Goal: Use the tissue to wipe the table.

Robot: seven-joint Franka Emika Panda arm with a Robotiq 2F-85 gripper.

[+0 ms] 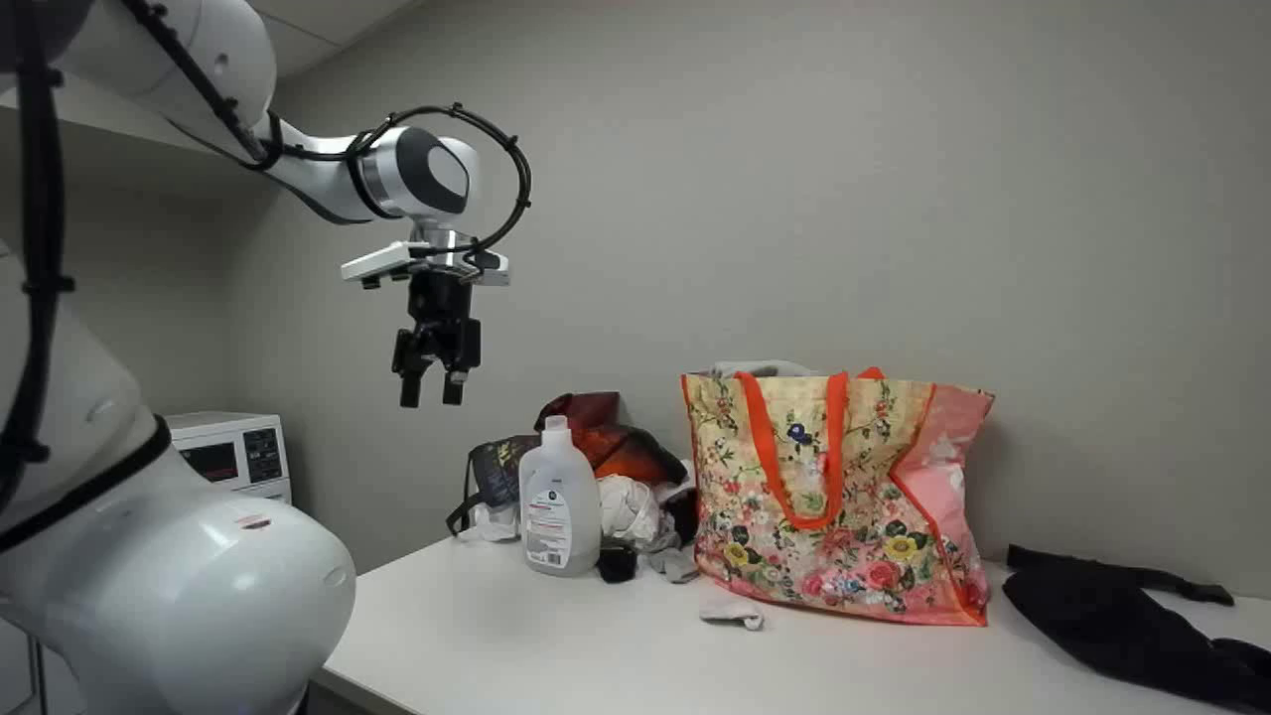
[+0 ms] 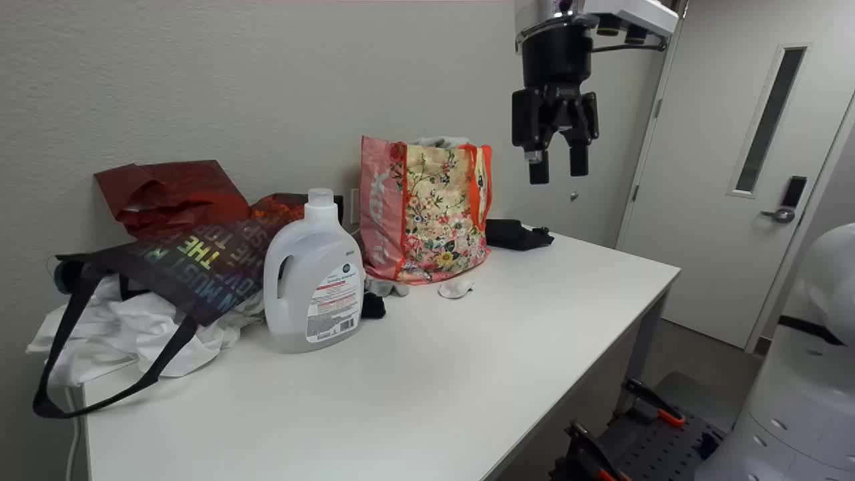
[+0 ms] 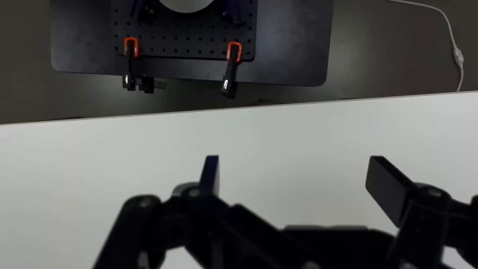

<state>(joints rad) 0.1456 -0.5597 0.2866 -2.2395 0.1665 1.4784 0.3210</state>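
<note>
In your wrist view, the plain white, straight-edged table (image 3: pixel 112 153) spans three to nine o'clock. Your black two-finger gripper (image 3: pixel 294 161) stands spread.

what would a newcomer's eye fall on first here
The large, orange-handled yellow floral bag would likely win, standing on the flat white tabletop near the grey wall. Next come the open black fingers, hanging empty above the tabletop, and the translucent plastic detergent jug near the bag.
</note>
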